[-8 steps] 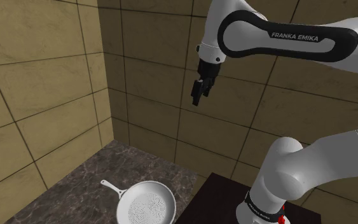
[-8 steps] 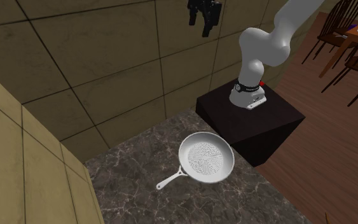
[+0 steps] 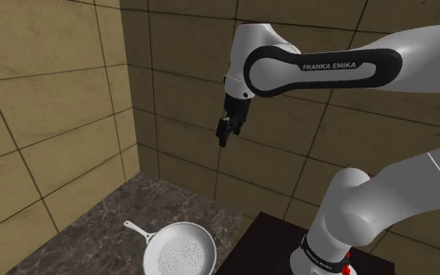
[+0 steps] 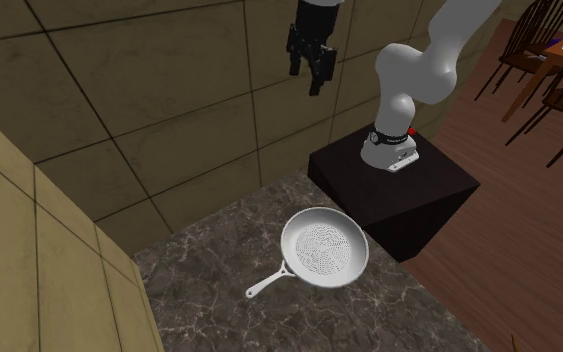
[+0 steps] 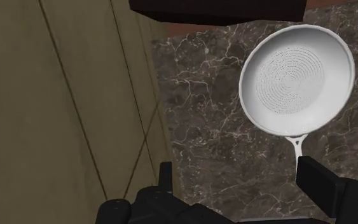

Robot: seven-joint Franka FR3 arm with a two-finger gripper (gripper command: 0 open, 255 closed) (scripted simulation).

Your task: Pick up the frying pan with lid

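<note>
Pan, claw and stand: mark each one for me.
pan (image 4: 325, 246), second exterior view, middle of its bowl.
claw (image 3: 223, 140), shoulder view, between its fingertips.
stand (image 4: 447, 190), second exterior view, bare top face.

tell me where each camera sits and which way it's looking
Shoulder view: beside the stand, looking down at the counter corner and pan; shows the arm and the hand high above it.
Second exterior view: above the counter, across from the stand, facing it; shows the lower arm and the hand.
Wrist view: on the hand, looking down at the pan; shows its two fingers, apart.
Shared: all three see the pan and the stand.
</note>
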